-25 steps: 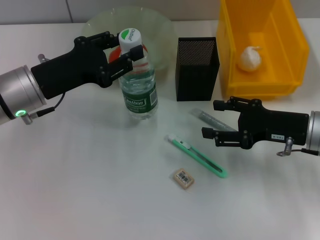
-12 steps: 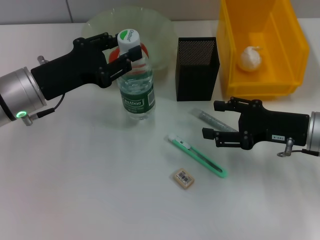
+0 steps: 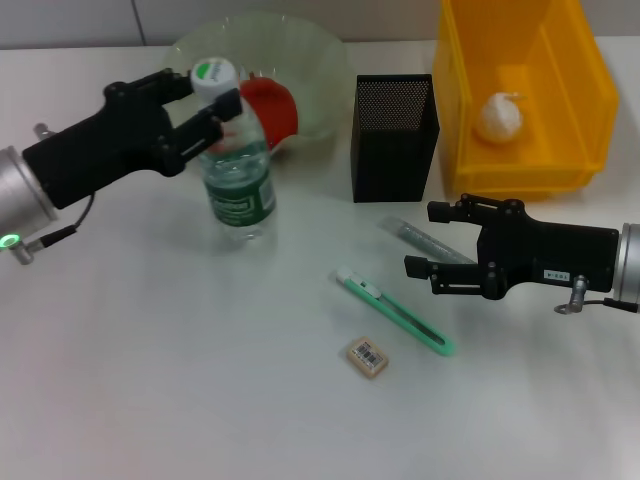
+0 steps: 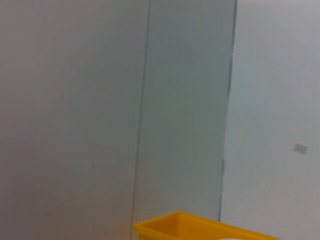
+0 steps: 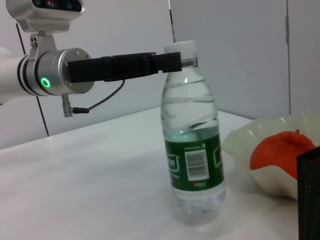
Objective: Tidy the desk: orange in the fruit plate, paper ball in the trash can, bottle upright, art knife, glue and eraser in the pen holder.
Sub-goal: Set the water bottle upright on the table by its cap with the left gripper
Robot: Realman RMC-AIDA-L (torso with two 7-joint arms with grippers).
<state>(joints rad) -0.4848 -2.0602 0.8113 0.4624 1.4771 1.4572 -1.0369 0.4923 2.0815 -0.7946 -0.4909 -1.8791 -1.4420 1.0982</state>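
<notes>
Done: round orange fruit (image 3: 268, 110) in pale green plate (image 3: 325, 75); crumpled white paper ball (image 3: 498, 117) in yellow plastic bin (image 3: 585, 110); clear plastic water bottle (image 3: 233, 170) upright, neck clamped by left gripper (image 3: 205, 105), reaching in level

Left, on table: green art knife (image 3: 395, 311), clear glue tube (image 3: 420, 238), tan eraser (image 3: 367, 357); black mesh pen holder (image 3: 394, 135) unfilled

Right gripper (image 3: 425, 240) low over glue tube, open, empty

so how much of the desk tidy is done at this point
Done: the orange lies in the fruit plate and the paper ball is in the yellow bin. In hand: the left gripper grips the neck of the bottle, which stands upright on the desk. Left: the art knife, glue and eraser lie outside the pen holder; the right gripper waits open beside the glue.
</notes>
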